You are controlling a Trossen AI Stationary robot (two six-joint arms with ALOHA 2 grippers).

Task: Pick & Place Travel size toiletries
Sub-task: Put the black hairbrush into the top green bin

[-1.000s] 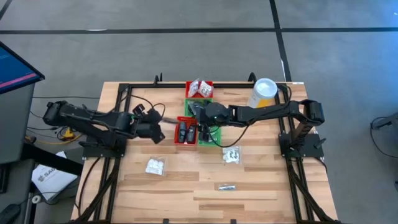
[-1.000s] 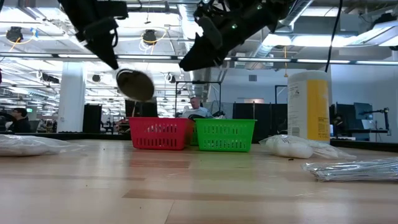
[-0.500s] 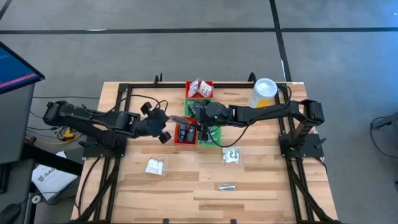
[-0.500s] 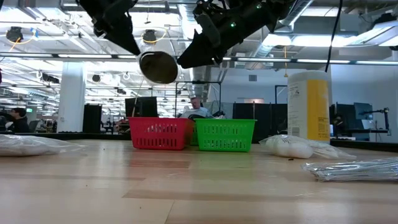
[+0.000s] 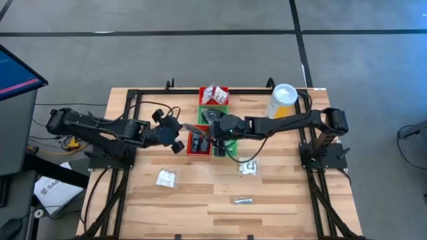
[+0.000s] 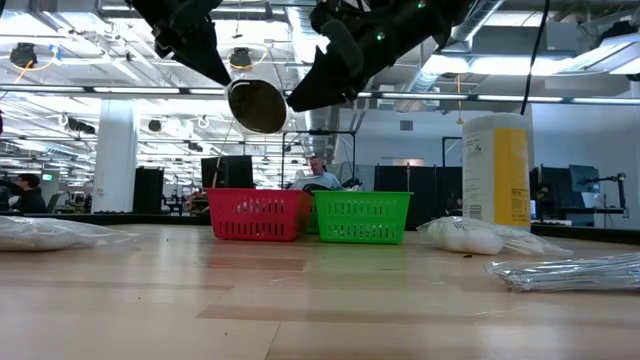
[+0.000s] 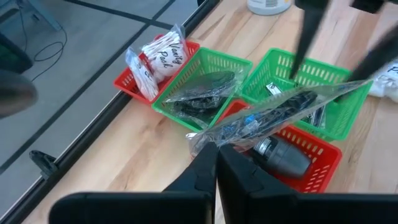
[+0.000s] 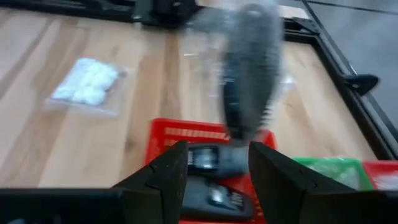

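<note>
My left gripper [image 5: 180, 132] is shut on a clear plastic pouch [image 5: 195, 129] with a long dark item inside. It holds the pouch in the air over the near red basket [image 5: 199, 151]. In the low view the pouch [image 6: 256, 105] hangs below that gripper [image 6: 222, 78]. My right gripper [image 5: 215, 139] is open and hovers over the baskets, close beside the pouch [image 8: 249, 74]; I cannot tell whether it touches it. Dark grey bottles [image 7: 283, 152] lie in the near red basket. Two white sachet packs [image 5: 166, 177] [image 5: 248, 167] and a silvery tube pack [image 5: 243, 199] lie flat on the table. My left gripper pinches the pouch's plastic at one end [image 7: 208, 138] between its two fingers, coming from the table's left. The pouch is lifted clear and reaches out past the fingertips over the baskets, with the dark item [image 7: 280, 109] inside it.
Four small baskets stand together at the table's far middle: red with white packs [image 7: 155, 59], green with bagged dark items [image 7: 202, 93], a second green one [image 7: 323, 106] and the near red one. A tall yellow canister [image 5: 283, 99] stands far right. The near half of the table holds only the loose packs.
My left gripper has carried the pouch up and toward the table's right, from beside the baskets to above the near red basket. It has hardly moved in the last half second.
</note>
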